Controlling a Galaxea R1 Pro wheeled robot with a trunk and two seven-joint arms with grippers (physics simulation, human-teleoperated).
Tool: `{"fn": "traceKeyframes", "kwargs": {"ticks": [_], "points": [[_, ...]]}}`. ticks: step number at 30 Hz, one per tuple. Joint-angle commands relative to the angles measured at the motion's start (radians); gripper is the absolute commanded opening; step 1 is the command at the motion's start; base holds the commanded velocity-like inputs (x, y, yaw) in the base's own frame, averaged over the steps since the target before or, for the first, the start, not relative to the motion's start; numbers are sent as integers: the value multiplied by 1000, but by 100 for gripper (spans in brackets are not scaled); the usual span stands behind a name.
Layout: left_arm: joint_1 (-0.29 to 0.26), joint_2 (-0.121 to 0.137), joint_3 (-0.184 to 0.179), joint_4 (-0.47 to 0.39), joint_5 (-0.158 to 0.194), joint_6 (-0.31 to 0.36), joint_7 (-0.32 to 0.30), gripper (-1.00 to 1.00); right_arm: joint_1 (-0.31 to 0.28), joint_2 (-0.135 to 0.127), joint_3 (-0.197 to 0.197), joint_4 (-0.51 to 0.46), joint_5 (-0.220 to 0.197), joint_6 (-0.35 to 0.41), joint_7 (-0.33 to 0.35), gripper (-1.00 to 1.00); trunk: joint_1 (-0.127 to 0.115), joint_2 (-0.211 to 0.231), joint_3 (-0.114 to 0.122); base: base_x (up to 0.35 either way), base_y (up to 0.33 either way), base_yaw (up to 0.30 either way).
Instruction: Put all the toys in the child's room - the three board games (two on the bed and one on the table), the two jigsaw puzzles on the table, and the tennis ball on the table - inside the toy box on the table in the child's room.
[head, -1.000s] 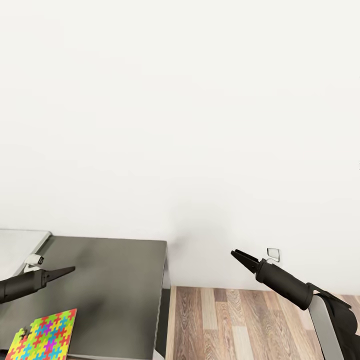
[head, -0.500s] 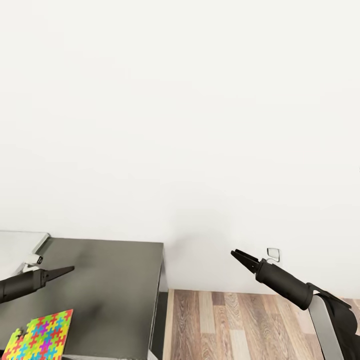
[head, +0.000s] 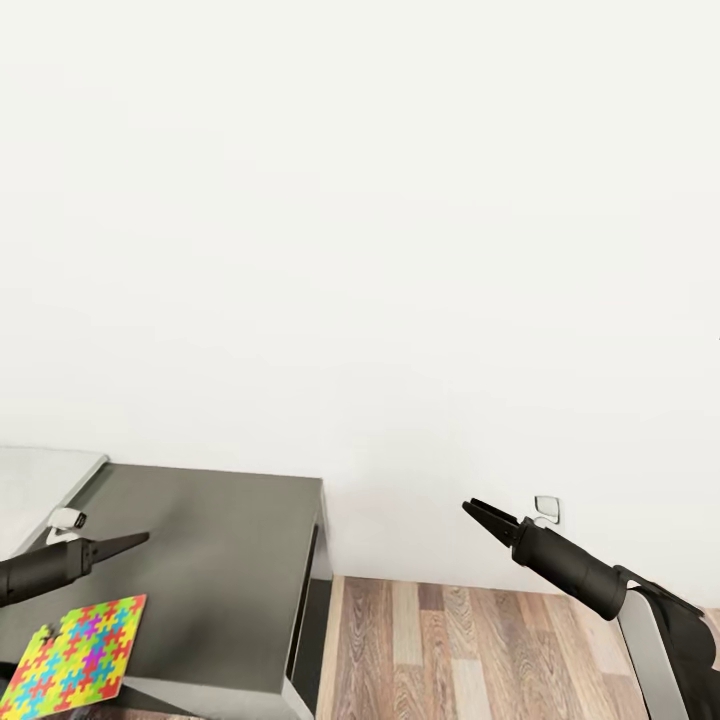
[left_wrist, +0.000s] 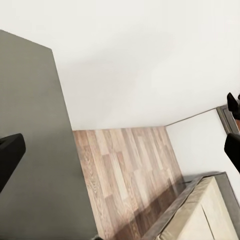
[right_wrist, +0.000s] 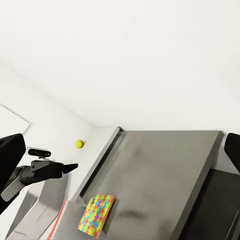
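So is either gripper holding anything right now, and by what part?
Nothing is held. The left gripper hangs open above the table; the right gripper is open over the floor.

left hand (head: 140, 540): matte black, tapered to a point
right hand (head: 472, 510): black, slim pointed fingers
right forearm: black cylinder, grey-white link behind

Bright, even rendered light, sharp throughout, with soft faint shadows.

Matt grey table (head: 230, 560), wood-plank floor (head: 470, 650), smooth white wall (head: 400, 250), and a glossy multicoloured jigsaw puzzle (head: 75, 658) lying flat.
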Motion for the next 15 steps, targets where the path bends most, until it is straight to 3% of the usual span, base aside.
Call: {"fn": "traceKeyframes", "kwargs": {"ticks": [1, 6, 15], "points": [[-1, 0, 0, 0, -1, 11, -4, 100, -1, 0, -1, 0, -3, 6, 1, 100, 0, -2, -2, -21, -2, 23], [-1, 0, 0, 0, -1, 11, -4, 100, -1, 1, 0, 0, -3, 6, 0, 100, 0, -2, 1, -40, 55, 99], [-1, 0, -1, -2, -1, 10, -4, 100, 1, 2, 1, 0, -2, 5, -1, 100, 0, -2, 11, -43, 58, 198]]}}
